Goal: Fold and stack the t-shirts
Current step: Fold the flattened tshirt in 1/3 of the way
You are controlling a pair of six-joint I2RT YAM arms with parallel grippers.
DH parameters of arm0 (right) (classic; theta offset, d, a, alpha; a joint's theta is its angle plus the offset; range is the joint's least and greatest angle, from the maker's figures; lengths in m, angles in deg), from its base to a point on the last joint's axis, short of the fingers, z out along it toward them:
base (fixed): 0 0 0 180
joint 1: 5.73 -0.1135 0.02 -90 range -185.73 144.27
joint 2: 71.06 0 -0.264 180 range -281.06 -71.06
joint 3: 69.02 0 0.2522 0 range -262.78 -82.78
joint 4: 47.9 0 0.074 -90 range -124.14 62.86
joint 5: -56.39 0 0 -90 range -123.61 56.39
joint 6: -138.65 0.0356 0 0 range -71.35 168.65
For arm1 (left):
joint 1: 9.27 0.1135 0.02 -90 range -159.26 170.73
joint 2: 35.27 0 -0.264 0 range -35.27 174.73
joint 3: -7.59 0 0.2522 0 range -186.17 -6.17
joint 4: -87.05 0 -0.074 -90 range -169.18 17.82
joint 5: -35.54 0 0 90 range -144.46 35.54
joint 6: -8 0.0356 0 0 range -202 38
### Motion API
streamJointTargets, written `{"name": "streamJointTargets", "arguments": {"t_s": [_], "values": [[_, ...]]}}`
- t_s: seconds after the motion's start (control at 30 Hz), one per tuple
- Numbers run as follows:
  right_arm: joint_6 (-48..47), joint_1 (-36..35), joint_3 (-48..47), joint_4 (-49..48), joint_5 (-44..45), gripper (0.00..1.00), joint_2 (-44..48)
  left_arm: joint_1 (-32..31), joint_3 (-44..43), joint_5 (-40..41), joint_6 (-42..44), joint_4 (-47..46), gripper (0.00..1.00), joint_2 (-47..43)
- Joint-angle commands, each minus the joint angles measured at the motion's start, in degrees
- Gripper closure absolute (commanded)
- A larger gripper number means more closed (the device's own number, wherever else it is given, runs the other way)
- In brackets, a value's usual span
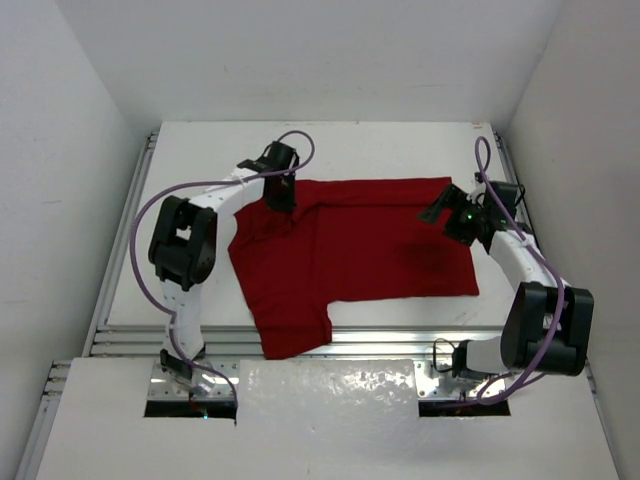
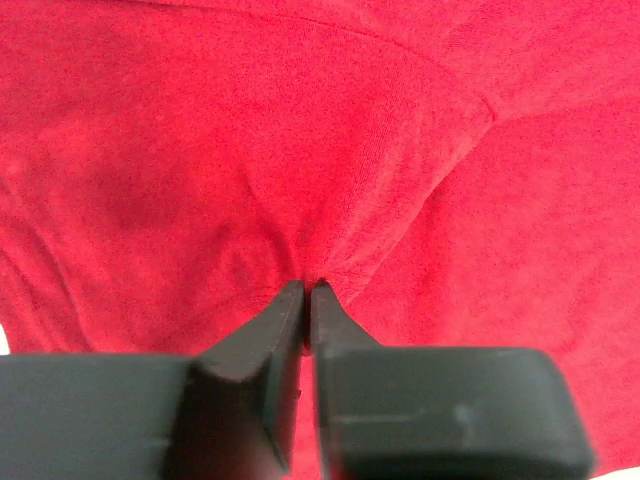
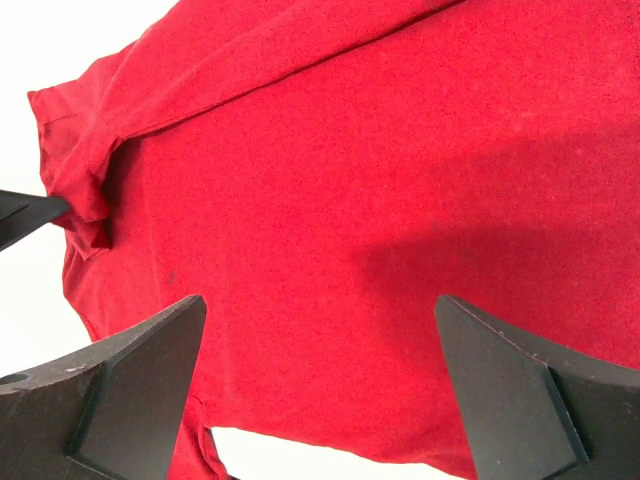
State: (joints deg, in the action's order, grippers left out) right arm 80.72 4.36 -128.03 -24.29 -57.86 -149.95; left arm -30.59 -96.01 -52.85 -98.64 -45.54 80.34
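Observation:
The dark red t-shirt [image 1: 360,250] lies spread on the white table [image 1: 400,150], partly folded, with one sleeve [image 1: 295,335] reaching toward the near edge. My left gripper [image 1: 283,198] sits at the shirt's far left corner. Its jaws are shut, pinching a puckered fold of the t-shirt [image 2: 200,150] at the fingertips of the left gripper [image 2: 308,287]. My right gripper [image 1: 438,209] hovers over the shirt's far right corner. In the right wrist view the right gripper [image 3: 320,300] stands wide open above flat t-shirt cloth [image 3: 400,150], holding nothing.
White walls close in the table on the left, right and far sides. Metal rails [image 1: 380,343] run along the near edge, with a shiny panel [image 1: 330,395] between the arm bases. Purple cables [image 1: 140,240] loop beside each arm.

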Motion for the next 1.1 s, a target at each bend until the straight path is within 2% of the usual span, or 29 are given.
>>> {"name": "streamJointTargets", "arguments": {"t_s": [0.0, 0.1, 0.13, 0.2, 0.27, 0.3, 0.43, 0.57, 0.6, 0.63, 0.87, 1.07], "values": [[-1.2, -0.1, -2.6, -0.7, -1.2, 0.02, -0.2, -0.1, -3.3, 0.8, 1.0, 3.5, 0.87, 3.5], [-1.6, -0.5, -3.0, -0.4, -0.9, 0.02, -0.8, -0.2, -2.7, 2.9, 0.2, 2.6, 0.54, 3.1], [-1.8, -0.9, -3.2, -0.3, -0.7, 0.02, -0.9, -0.5, -2.1, 4.3, -0.5, 1.9, 0.37, 2.0], [-2.2, -1.5, -3.4, 0.1, -0.2, 0.02, -1.2, -1.2, -1.8, 11.0, -1.5, 1.5, 0.24, 0.4], [-2.6, -2.2, -3.9, 0.4, 0.1, 0.02, -1.3, -3.3, -0.7, 16.5, -3.2, 0.4, 0.23, -3.3], [-2.7, -2.4, -4.0, 0.6, 0.3, 0.02, -1.4, -6.5, 0.3, 22.0, -3.3, -2.2, 0.23, -6.7], [-3.1, -2.9, -4.2, 0.7, 0.5, 0.02, -1.5, -14.7, 4.6, 27.9, -0.7, -7.0, 0.24, -10.5], [-3.2, -3.2, -4.2, 0.8, 0.6, 0.02, -1.4, -17.4, 4.7, 27.7, -0.6, -7.5, 0.40, -7.4], [-3.2, -3.2, -4.2, 0.7, 0.5, 0.02, -1.5, -17.5, 3.6, 27.1, -0.5, -6.8, 0.57, -5.2], [-3.3, -3.3, -4.2, 0.8, 0.4, 0.02, -1.4, -17.5, 3.2, 26.7, -0.1, -6.6, 0.63, -4.2], [-3.3, -3.2, -4.0, 0.3, 0.0, 0.02, -1.6, -16.0, -2.5, 28.5, 2.4, -3.2, 0.64, 5.7], [-3.4, -3.3, -3.8, -0.2, -0.4, 0.02, -1.6, -14.5, -4.4, 29.1, 3.4, -4.1, 0.64, 8.7]]}}
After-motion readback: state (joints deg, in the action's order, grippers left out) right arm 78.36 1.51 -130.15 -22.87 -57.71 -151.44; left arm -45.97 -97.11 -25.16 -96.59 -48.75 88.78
